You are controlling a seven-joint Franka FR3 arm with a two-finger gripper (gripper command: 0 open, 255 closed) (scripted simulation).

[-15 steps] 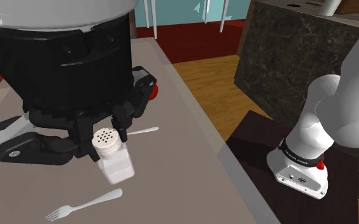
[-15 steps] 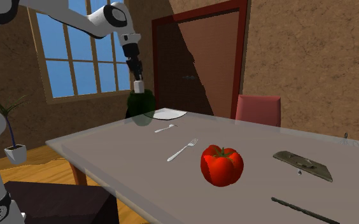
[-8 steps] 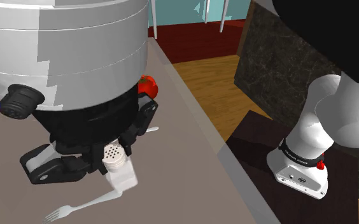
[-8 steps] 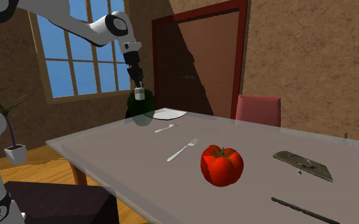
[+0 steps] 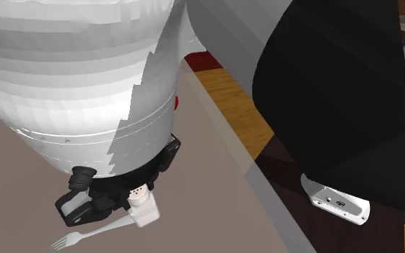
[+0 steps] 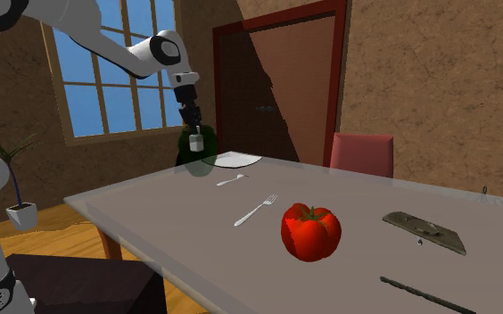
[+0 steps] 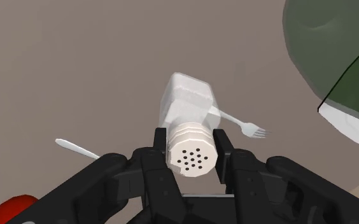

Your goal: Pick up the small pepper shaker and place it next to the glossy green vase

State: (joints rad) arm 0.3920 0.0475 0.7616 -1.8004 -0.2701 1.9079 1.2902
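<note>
While my black claw (image 7: 191, 139) grips the small white perforated-cap pepper shaker (image 7: 186, 102) | I should lower it upright | just beside the glossy dark-green vase (image 7: 337, 51), not bumping it.

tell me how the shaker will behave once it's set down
Probably stable: the shaker has a boxy, flat-sided body, so it should stand, not roll. It looks rigid, showing no dent where the gripper clasps its ribbed cap. It's taller than wide, so a nudge against the vase might tip it.
</note>
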